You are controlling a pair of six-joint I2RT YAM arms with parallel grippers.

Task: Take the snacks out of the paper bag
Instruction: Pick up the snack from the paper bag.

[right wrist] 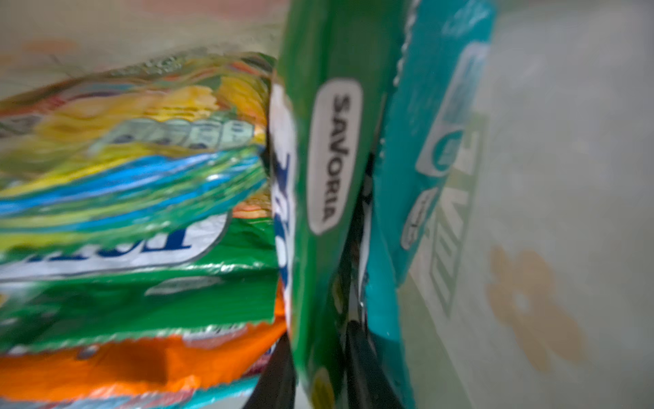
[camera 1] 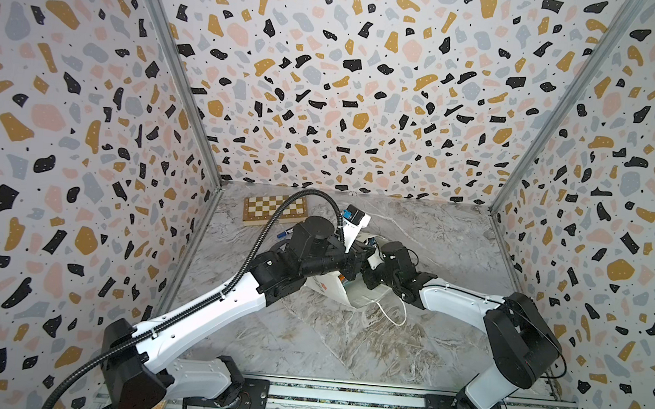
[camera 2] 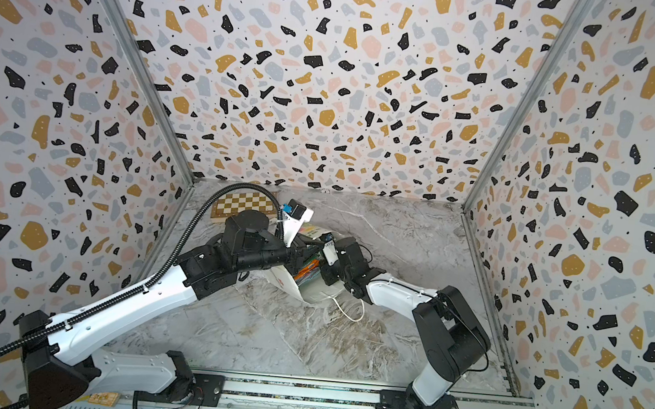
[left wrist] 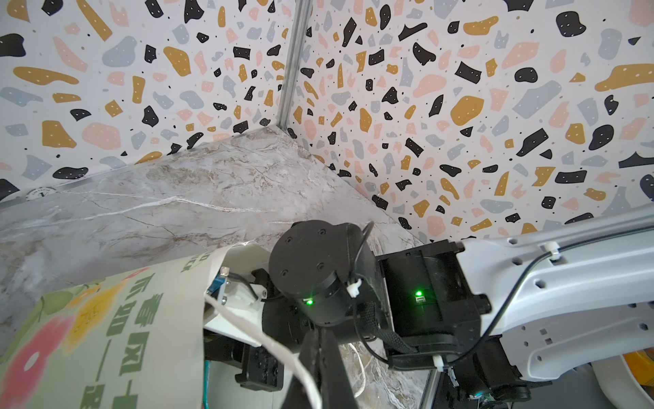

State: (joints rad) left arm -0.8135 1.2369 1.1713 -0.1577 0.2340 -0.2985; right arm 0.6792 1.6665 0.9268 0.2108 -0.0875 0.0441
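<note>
Left claw (left wrist: 318,357) clenched on white cord (left wrist: 247,325) of paper bag (left wrist: 106,336). Right claw (right wrist: 320,336) inside bag, pinching green packet (right wrist: 329,265) between teal packet (right wrist: 424,124) and stacked snacks (right wrist: 141,177).

SAVORIA stands in dark capitals on a white label (right wrist: 334,155) on the green packet (right wrist: 318,265), the teal packet (right wrist: 407,141) just beside it carries pale lettering too blurred to read, and the bag (left wrist: 106,336) shows dark green Chinese characters.

Terrazzo-print walls (camera 1: 351,72) on three sides, with metal corner posts (camera 1: 175,64). Grey marbled surface (camera 1: 345,338), evenly lit. Wooden chessboard (camera 1: 258,207) lies beyond and left of the left hand (left wrist: 317,345), near the back corner. Metal rail (camera 1: 340,395) along the near edge.
</note>
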